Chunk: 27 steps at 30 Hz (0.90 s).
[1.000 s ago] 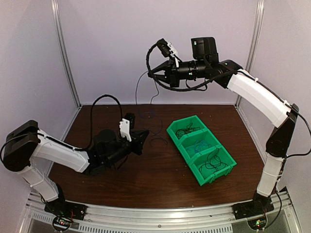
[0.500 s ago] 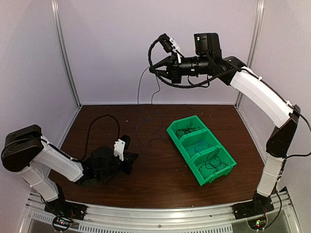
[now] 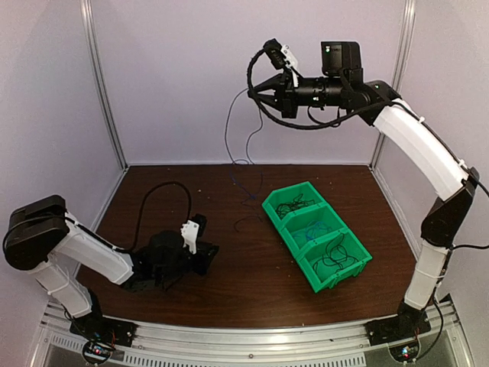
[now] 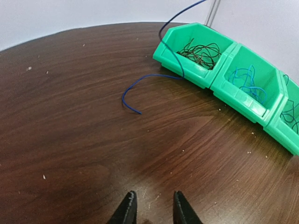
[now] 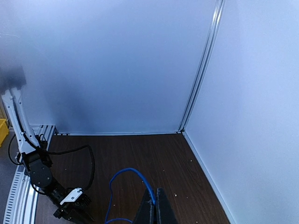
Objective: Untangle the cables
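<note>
The right gripper (image 3: 256,90) held a thin cable (image 3: 227,131) high above the far edge of the table (image 3: 229,287), its slack trailing down onto the tabletop.

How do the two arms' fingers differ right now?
The left fingers sit low near the table, slightly apart and empty. The right fingers are high up, pinched shut on a blue cable hanging down to the table. Both pairs are black.

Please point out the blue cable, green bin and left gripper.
blue cable (image 4: 152,76), left wrist view, curved part near loose end.
green bin (image 4: 236,99), left wrist view, front wall of middle compartment.
left gripper (image 4: 154,196), left wrist view, between fingertips.
</note>
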### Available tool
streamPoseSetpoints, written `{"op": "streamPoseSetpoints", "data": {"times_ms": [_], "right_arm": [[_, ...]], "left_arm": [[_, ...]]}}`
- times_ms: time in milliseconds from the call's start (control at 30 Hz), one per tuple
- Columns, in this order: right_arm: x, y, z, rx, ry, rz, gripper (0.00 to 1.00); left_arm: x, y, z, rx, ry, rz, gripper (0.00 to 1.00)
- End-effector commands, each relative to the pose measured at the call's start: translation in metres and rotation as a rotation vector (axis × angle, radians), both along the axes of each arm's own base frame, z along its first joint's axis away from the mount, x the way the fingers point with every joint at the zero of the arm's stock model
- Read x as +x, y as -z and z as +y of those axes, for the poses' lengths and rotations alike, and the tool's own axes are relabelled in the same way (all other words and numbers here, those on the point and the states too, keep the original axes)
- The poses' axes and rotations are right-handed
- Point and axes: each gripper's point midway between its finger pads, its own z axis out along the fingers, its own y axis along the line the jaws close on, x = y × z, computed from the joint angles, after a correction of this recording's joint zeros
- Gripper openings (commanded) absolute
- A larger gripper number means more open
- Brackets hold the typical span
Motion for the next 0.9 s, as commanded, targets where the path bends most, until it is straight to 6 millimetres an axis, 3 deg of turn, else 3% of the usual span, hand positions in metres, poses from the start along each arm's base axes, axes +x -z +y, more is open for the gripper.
{"op": "streamPoseSetpoints", "data": {"times_ms": [0, 200, 433, 700, 867], "right_arm": [[0.000, -0.051, -0.047, 0.043, 0.048, -0.142, 0.00], [-0.019, -0.094, -0.078, 0.032, 0.104, -0.303, 0.00], [-0.046, -0.129, -0.111, 0.057, 0.199, -0.393, 0.00], [-0.077, -0.135, -0.154, -0.002, 0.316, -0.452, 0.00], [-0.096, -0.125, -0.172, -0.024, 0.349, -0.441, 0.00]], "left_arm": [[0.010, -0.007, 0.012, 0.021, -0.100, 0.017, 0.33], [0.020, 0.008, 0.031, 0.114, -0.235, 0.073, 0.49], [0.026, 0.032, 0.037, 0.169, -0.321, 0.139, 0.53], [0.029, 0.027, 0.028, 0.186, -0.296, 0.127, 0.53], [0.031, 0.028, 0.030, 0.203, -0.301, 0.116, 0.54]]}}
